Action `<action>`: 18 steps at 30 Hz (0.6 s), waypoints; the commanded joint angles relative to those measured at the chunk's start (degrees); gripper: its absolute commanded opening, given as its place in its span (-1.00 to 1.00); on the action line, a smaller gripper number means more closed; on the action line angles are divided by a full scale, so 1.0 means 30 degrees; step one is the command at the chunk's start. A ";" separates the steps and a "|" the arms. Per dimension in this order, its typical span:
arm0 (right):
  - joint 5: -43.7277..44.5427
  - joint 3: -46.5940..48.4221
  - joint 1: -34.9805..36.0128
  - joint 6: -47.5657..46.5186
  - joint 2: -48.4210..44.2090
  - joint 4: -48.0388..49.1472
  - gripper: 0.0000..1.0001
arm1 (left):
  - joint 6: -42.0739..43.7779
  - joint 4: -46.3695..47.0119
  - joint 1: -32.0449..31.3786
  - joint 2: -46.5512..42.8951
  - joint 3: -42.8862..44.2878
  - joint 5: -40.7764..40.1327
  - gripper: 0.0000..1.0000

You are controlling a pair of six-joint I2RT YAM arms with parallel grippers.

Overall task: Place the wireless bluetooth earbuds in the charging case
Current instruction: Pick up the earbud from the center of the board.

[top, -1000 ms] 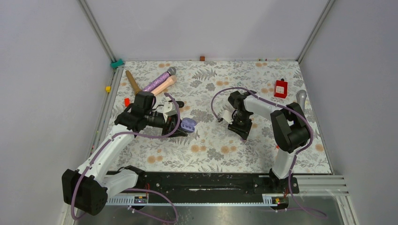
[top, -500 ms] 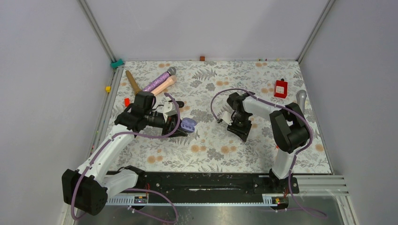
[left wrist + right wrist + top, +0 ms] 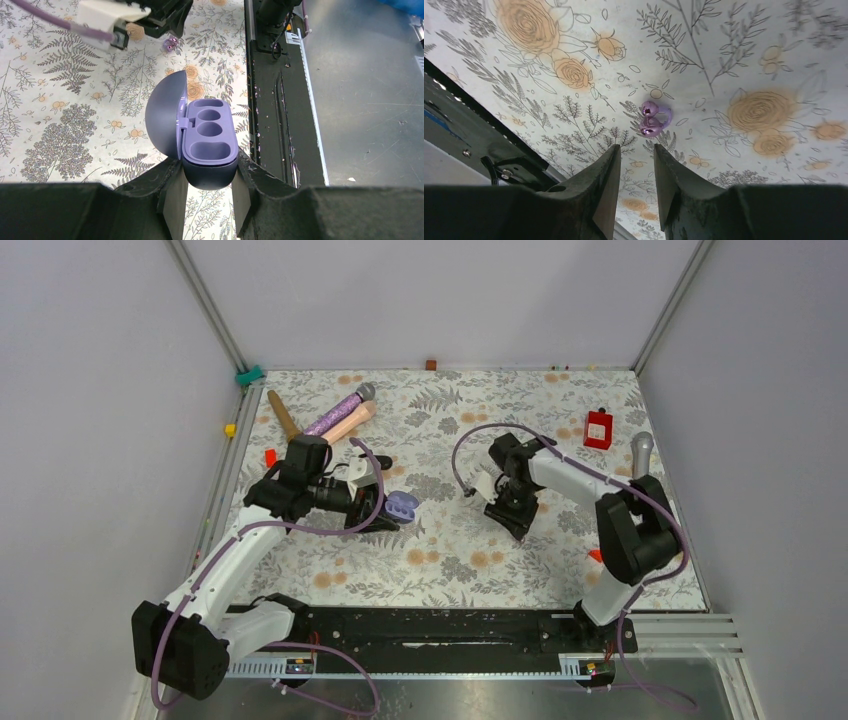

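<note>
My left gripper (image 3: 209, 172) is shut on the base of the purple charging case (image 3: 207, 137), which it holds with the lid open and both sockets empty. In the top view the case (image 3: 402, 504) is left of centre. One glossy purple earbud (image 3: 651, 121) lies on the floral cloth just beyond the tips of my right gripper (image 3: 637, 150), which is open with a narrow gap and empty. The same earbud (image 3: 171, 45) shows in the left wrist view, below the right gripper. In the top view the right gripper (image 3: 516, 516) hides it. No black earbud shows.
Two microphones (image 3: 342, 412) and a brown stick (image 3: 283, 416) lie at the back left. A red box (image 3: 598, 428) and a grey microphone (image 3: 641, 449) are at the back right. A black rail (image 3: 430, 625) runs along the near edge.
The right arm's elbow has swung to the right and nearer, while its gripper stays over almost the same spot. The left arm and the case have not moved.
</note>
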 commanded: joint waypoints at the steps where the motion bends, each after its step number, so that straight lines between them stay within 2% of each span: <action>1: -0.0717 0.0081 -0.0264 0.0728 -0.1699 0.0648 -0.23 | 0.0158 0.0758 0.0072 -0.0465 0.0060 0.0665 -1.00; 13: 0.2888 -0.0167 -0.0554 0.3214 0.0675 0.1799 -0.50 | 0.0172 0.0761 0.0087 -0.0425 0.0063 0.0780 -1.00; 18: 0.2916 0.0074 -0.0553 0.4081 0.1485 0.1033 -0.55 | 0.0219 0.0743 0.0101 -0.0612 0.0041 0.0717 -1.00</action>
